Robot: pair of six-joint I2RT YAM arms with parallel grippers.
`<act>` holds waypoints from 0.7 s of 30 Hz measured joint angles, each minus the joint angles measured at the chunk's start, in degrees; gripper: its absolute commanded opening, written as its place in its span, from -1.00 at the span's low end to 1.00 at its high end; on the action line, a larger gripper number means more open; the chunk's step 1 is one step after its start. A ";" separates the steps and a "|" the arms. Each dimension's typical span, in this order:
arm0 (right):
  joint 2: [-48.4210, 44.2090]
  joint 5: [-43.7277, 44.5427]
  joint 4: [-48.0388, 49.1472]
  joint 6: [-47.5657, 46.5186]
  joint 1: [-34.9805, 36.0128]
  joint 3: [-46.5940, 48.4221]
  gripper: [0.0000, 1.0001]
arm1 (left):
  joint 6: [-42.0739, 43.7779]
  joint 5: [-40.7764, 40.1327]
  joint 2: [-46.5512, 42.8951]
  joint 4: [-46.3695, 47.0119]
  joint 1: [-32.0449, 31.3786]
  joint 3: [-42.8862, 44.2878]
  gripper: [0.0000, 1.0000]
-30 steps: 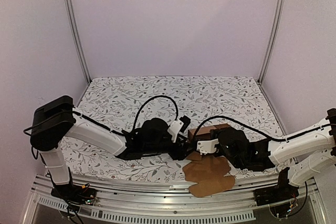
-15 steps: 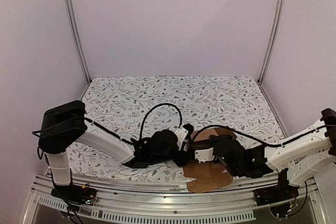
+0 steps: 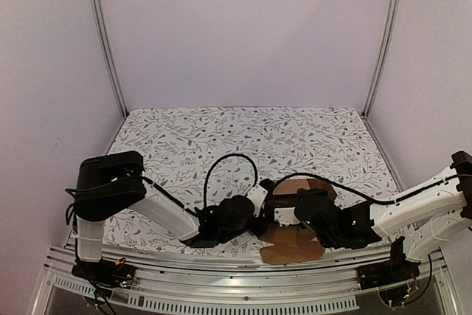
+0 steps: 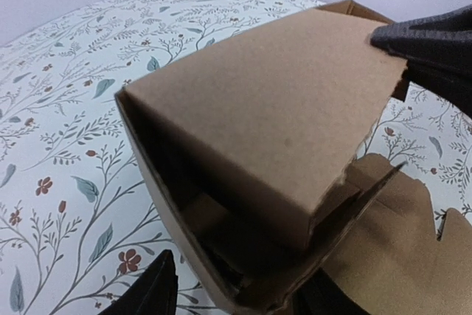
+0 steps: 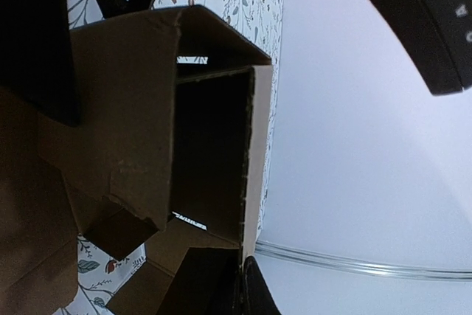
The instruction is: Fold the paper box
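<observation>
The paper box (image 3: 295, 188) is brown cardboard, partly folded into an open carton near the table's front edge, with flat flaps (image 3: 291, 245) lying toward the rail. In the left wrist view the box (image 4: 273, 108) has one panel folded over its open side. My left gripper (image 3: 262, 208) is open, and its fingers (image 4: 151, 293) straddle the box's lower corner without touching the wall. My right gripper (image 3: 289, 212) is shut on the edge of an upright box wall (image 5: 251, 182), fingers pinched together (image 5: 247, 285). Its finger also shows against the panel's top corner (image 4: 435, 42).
A floral tablecloth (image 3: 221, 138) covers the table. A metal rail (image 3: 221, 285) runs along the near edge, just below the box's flaps. Two metal posts (image 3: 107, 42) and lilac walls bound the back. Black cables (image 3: 221, 160) loop above both wrists.
The left gripper has moved lower. The left arm has swung right. The box has stayed in about the same place.
</observation>
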 measured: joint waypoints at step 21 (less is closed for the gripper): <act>-0.02 -2.19 -8.79 6.21 0.00 3.17 -1.00 | 7.96 2.40 6.25 17.86 1.81 -1.27 0.06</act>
